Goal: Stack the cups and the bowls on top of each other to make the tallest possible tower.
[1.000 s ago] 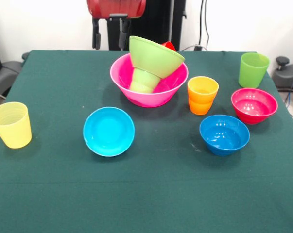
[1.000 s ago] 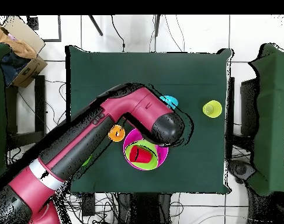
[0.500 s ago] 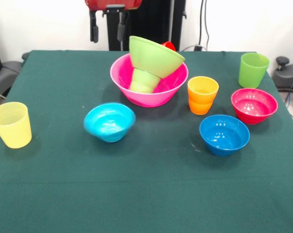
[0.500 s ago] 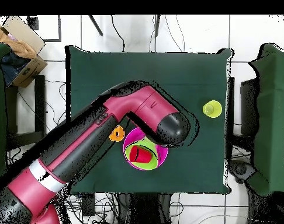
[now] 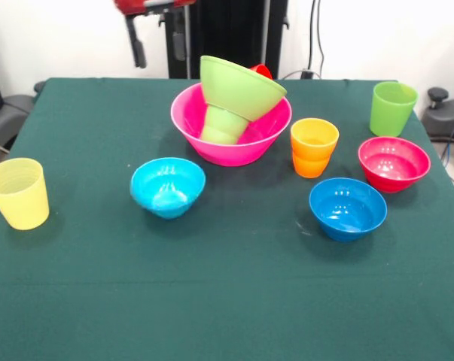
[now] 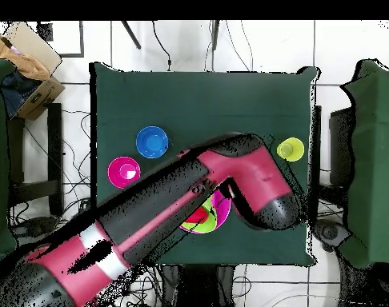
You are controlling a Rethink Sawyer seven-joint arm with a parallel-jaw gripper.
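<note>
- Black two-fingered gripper (image 5: 157,39) hangs empty, fingers apart, at the table's far edge;
- Tower: tilted lime green plastic bowl (image 5: 240,86) on small green cup (image 5: 225,123) inside large pink plastic bowl (image 5: 231,122);
- Small light blue plastic bowl (image 5: 168,187) sits upright near it.

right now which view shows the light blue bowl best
The front view: the light blue bowl sits upright and unobstructed on the green cloth, left of the pink bowl. In the overhead view the arm hides it.

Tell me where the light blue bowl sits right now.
In the front view the light blue bowl sits upright on the green table, left of centre, in front of the large pink bowl and to the right of the pale yellow cup.
</note>
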